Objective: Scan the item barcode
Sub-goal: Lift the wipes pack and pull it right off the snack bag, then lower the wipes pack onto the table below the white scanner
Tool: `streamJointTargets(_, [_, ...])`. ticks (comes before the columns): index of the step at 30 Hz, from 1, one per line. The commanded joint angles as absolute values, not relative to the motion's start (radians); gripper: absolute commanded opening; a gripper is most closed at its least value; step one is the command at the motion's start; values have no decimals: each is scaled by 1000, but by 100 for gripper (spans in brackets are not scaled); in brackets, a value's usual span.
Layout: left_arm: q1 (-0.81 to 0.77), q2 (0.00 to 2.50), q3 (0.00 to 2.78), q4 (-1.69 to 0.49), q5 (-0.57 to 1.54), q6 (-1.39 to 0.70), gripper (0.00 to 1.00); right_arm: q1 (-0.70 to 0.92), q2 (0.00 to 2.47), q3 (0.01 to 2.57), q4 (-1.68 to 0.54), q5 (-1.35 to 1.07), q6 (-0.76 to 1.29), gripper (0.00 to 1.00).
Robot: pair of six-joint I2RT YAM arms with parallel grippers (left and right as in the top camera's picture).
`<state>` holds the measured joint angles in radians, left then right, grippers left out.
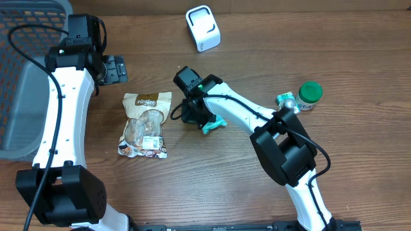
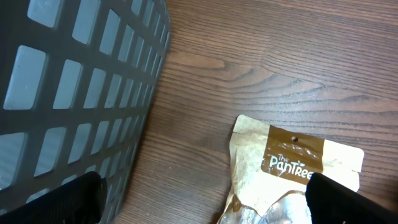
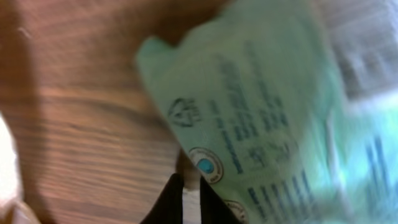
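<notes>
Most of the green packet [image 1: 214, 123] is hidden from above under the right tool [image 1: 199, 114]. We see only a teal corner poking out on its near right side, at the middle of the surface [image 1: 359, 38], just right of the snack bag [image 1: 146, 125]. From the right wrist the packet fills the right part of the view, blurred and cut off at the edges, so we cannot tell its long axis; the lines of print slant down to the right. The right tool's fingers [image 3: 165, 208] stand narrow, nearly shut beside the packet's edge. The left tool [image 1: 114, 68] is spread wide and holds nothing, hovering at the far left beside the basket [image 1: 26, 90], which is cut off by the frame. We count two arms, one basket, one snack bag, one green packet and one white box [image 1: 203, 27] at the far side. At the right is one green-capped bottle [image 1: 309, 95] with one small thing [image 1: 287, 100] just beside it that we cannot make out. The snack bag lies flat, long axis running far to near, brown label end far.
</notes>
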<state>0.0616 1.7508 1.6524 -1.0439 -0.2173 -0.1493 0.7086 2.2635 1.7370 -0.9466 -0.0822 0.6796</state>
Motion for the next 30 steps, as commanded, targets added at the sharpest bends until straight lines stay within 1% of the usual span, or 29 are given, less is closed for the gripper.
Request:
streamJointTargets(1, [71, 1739, 1673, -1042, -216, -134, 99, 706, 2260, 1732, -997, -84, 680, 10])
streamJointTargets(6, [71, 1739, 1673, -1042, -216, -134, 100, 691, 2259, 1745, -1067, -83, 630, 11])
streamJointTargets(10, [71, 1739, 1673, -1042, -216, -134, 100, 673, 2257, 1807, -1114, -85, 620, 11])
streamJointTargets(14, [71, 1739, 1673, -1042, -216, -134, 99, 668, 2255, 1848, -1100, -84, 620, 12])
streamJointTargets(24, [71, 1739, 1673, -1042, -216, -134, 100, 660, 2238, 1848, -1083, -84, 620, 11])
streamJointTargets(28, [71, 1739, 1673, -1042, -216, -134, 100, 620, 2194, 1848, -1096, -84, 621, 18])
streamJointTargets(30, [71, 1739, 1673, -1042, -216, -134, 100, 593, 2174, 1848, -1111, -84, 625, 22])
